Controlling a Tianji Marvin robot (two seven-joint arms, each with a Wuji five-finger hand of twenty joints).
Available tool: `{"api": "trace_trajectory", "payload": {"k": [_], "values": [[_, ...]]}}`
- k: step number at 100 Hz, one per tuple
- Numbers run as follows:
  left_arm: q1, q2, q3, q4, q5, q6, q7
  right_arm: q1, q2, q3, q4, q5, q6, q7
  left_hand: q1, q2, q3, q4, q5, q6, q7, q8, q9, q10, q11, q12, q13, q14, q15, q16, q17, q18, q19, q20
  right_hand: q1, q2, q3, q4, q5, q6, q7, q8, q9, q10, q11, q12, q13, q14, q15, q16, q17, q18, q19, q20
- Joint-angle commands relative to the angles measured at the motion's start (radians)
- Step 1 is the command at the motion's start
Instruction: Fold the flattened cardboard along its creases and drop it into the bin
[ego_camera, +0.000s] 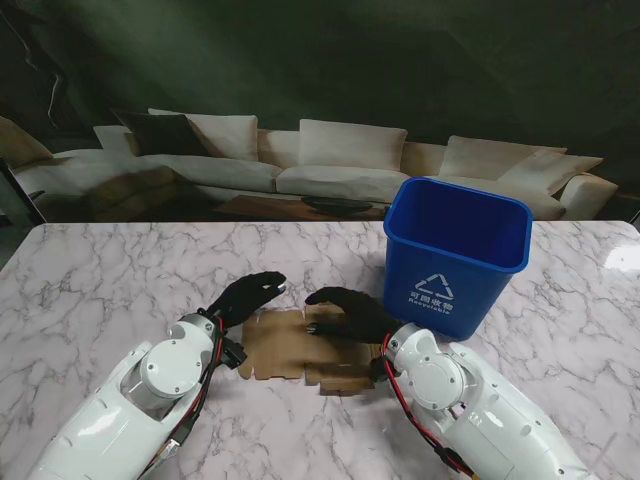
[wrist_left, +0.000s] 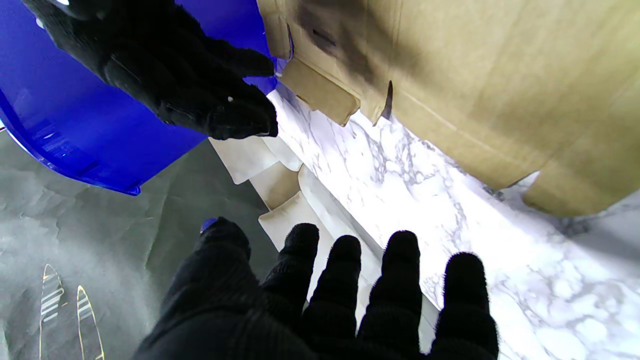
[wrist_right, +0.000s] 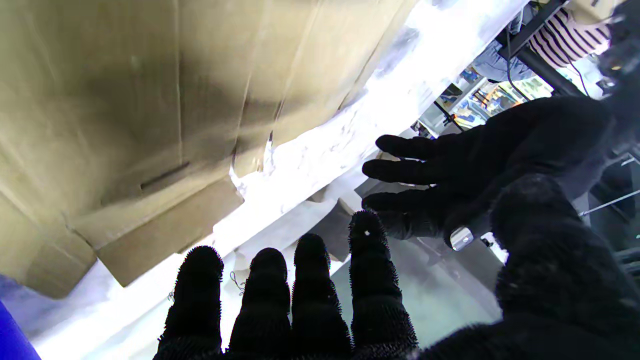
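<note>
A: Where is the cardboard?

B: Flat on the marble tabletop, lower centre of the stand view, between the two arms. Creases and flap cuts show on it in both wrist views.

A: And the bin?

B: Blue, upright, right of centre in the stand view, just beside the cardboard's far right corner. Whether they touch I cannot tell.

A: The left hand?

B: At the cardboard's far left corner, black-gloved, its fingers straight and spread, gripping nothing. In its wrist view they point out past the cardboard edge over bare marble.

A: The right hand?

B: Over the cardboard's far right part, close to the bin. Its fingers are stretched out side by side, thumb apart, nothing held. The palm does not rest on the cardboard but hangs over it.

A: How do the hands stand to each other?

B: Fingertips point toward one another, near but apart, at centre frame in the stand view. Each wrist camera shows the other hand open across from it.

A: Anything behind?

B: A pale sofa across the upper half of the stand view.
</note>
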Motion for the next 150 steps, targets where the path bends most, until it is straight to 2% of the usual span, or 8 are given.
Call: {"api": "trace_trajectory", "payload": {"k": [1, 23, 34, 51, 72, 91, 116, 150], "values": [[0.002, -0.003, -0.002, -0.009, 0.001, 0.003, -0.009, 0.026, -0.009, -0.002, 0.021, 0.017, -0.001, -0.010, -0.003, 0.048, -0.004, 0.016, 0.019, -0.020, 0.002, 0.005, 0.010, 0.004, 0.012, 0.013, -0.026, -0.009, 0.007, 0.015, -0.004, -0.006, -0.021, 0.022, 0.032, -0.036, 0.016, -0.028, -0.015, -0.009, 0.023, 0.022, -0.046, 0.014, 0.034, 0.014, 0.010, 0.013, -0.001, 0.000, 0.005, -0.012, 0.033, 0.023], [0.001, -0.004, -0.003, -0.007, 0.002, 0.004, -0.005, 0.106, -0.020, -0.055, 0.090, -0.012, 0.004, -0.028, -0.004, 0.050, -0.005, 0.016, 0.018, -0.020, 0.001, 0.004, 0.009, 0.004, 0.012, 0.013, -0.028, -0.011, 0.006, 0.015, -0.004, -0.007, -0.021, 0.022, 0.037, -0.057, 0.017, -0.028, 0.001, 0.009, 0.057, 0.037, -0.057, 0.023, 0.113, 0.046, 0.028, 0.033, 0.029, 0.018, 0.009, 0.002, 0.064, 0.042], [0.001, -0.003, -0.003, -0.005, 0.002, -0.001, -0.006, 0.160, -0.023, -0.094, 0.135, -0.049, 0.006, -0.036, -0.004, 0.050, -0.005, 0.016, 0.018, -0.019, 0.001, 0.004, 0.009, 0.003, 0.012, 0.013, -0.028, -0.011, 0.006, 0.015, -0.004, -0.007, -0.021, 0.022, 0.018, -0.074, 0.036, -0.029, 0.010, -0.038, 0.078, 0.052, -0.052, 0.031, 0.186, 0.074, 0.044, 0.070, 0.084, 0.075, -0.014, 0.068, 0.117, 0.087], [0.000, -0.004, -0.004, -0.001, 0.000, -0.005, -0.006, 0.250, -0.040, -0.163, 0.232, -0.072, 0.007, -0.056, -0.004, 0.050, -0.005, 0.016, 0.018, -0.019, 0.000, 0.003, 0.008, 0.003, 0.012, 0.013, -0.027, -0.012, 0.006, 0.015, -0.005, -0.009, -0.022, 0.022, -0.006, -0.120, 0.074, -0.032, 0.005, -0.057, 0.088, 0.059, -0.053, 0.010, 0.244, 0.096, 0.058, 0.069, 0.104, 0.108, -0.008, 0.067, 0.132, 0.132], [0.001, -0.004, -0.004, 0.000, -0.001, -0.007, -0.006, 0.337, -0.061, -0.253, 0.345, -0.112, 0.018, -0.092, -0.004, 0.049, -0.004, 0.016, 0.018, -0.020, 0.001, 0.003, 0.010, 0.003, 0.013, 0.014, -0.028, -0.011, 0.006, 0.015, -0.004, -0.007, -0.021, 0.022, -0.056, -0.205, 0.169, -0.047, -0.033, 0.032, 0.080, 0.046, -0.110, 0.049, 0.366, 0.167, 0.098, 0.070, 0.263, 0.237, 0.065, 0.021, 0.262, 0.258], [-0.004, -0.003, 0.005, 0.006, -0.007, -0.005, -0.013, 0.394, -0.088, -0.329, 0.442, -0.128, 0.030, -0.132, -0.003, 0.049, -0.004, 0.016, 0.017, -0.020, 0.001, 0.004, 0.009, 0.003, 0.012, 0.014, -0.027, -0.011, 0.006, 0.015, -0.004, -0.009, -0.022, 0.022, -0.045, -0.258, 0.212, -0.059, -0.012, 0.070, 0.117, 0.072, -0.129, 0.052, 0.483, 0.269, 0.110, 0.064, 0.464, 0.344, 0.121, 0.002, 0.356, 0.347], [-0.008, -0.004, 0.009, 0.010, -0.010, -0.006, -0.015, 0.431, -0.115, -0.392, 0.512, -0.137, 0.037, -0.165, -0.004, 0.049, -0.005, 0.016, 0.017, -0.019, 0.002, 0.005, 0.009, 0.004, 0.012, 0.014, -0.028, -0.013, 0.006, 0.014, -0.004, -0.008, -0.022, 0.022, 0.027, -0.300, 0.280, -0.063, -0.021, 0.076, 0.173, 0.123, -0.100, 0.062, 0.588, 0.359, 0.202, 0.042, 0.708, 0.470, 0.236, 0.013, 0.462, 0.445], [-0.011, -0.004, 0.011, 0.016, -0.011, -0.008, -0.015, 0.456, -0.146, -0.434, 0.573, -0.106, 0.008, -0.169, -0.003, 0.048, -0.004, 0.016, 0.017, -0.021, 0.000, 0.003, 0.008, 0.002, 0.012, 0.014, -0.029, -0.012, 0.005, 0.014, -0.005, -0.010, -0.022, 0.022, 0.109, -0.353, 0.452, -0.069, -0.060, 0.098, 0.194, 0.118, -0.057, 0.072, 0.672, 0.418, 0.433, -0.061, 0.965, 0.586, 0.467, 0.024, 0.577, 0.499]]}}
